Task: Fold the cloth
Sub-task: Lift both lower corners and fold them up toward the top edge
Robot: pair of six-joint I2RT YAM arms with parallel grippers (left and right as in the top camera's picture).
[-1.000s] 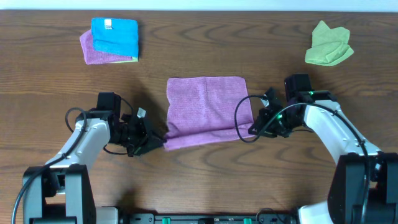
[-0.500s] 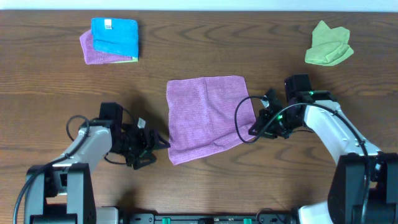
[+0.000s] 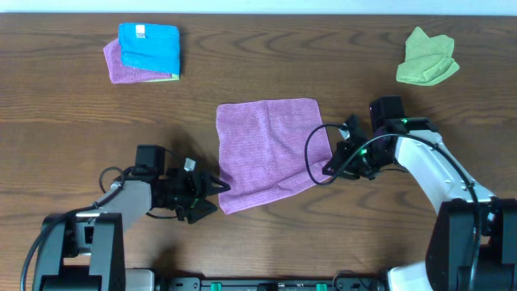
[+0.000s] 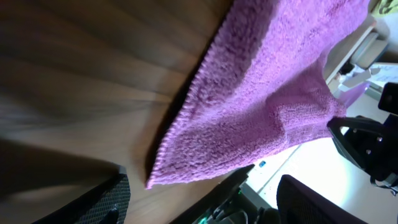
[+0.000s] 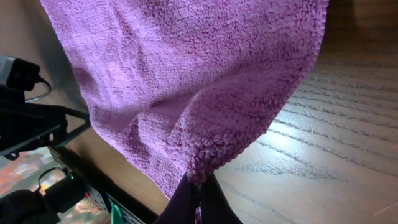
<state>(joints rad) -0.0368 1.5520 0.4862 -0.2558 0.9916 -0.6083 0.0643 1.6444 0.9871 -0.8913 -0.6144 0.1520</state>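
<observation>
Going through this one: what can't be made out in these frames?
Overhead: where the right gripper holds the lilac cloth is hidden by the gripper's own body.
Right wrist: its jaws are cut off by the bottom edge.
Left wrist: the table is motion-blurred.
Overhead: the blue cloth covers most of a purple cloth.

- The overhead view looks straight down on the whole worktop (image 3: 258,73) from well above.
- The left wrist view sits low, close to the wood, facing the cloth (image 4: 261,99) at its near corner.
- The right wrist view looks along its fingers (image 5: 180,208), very near the cloth's other near corner.
- All three views share that cloth.
</observation>
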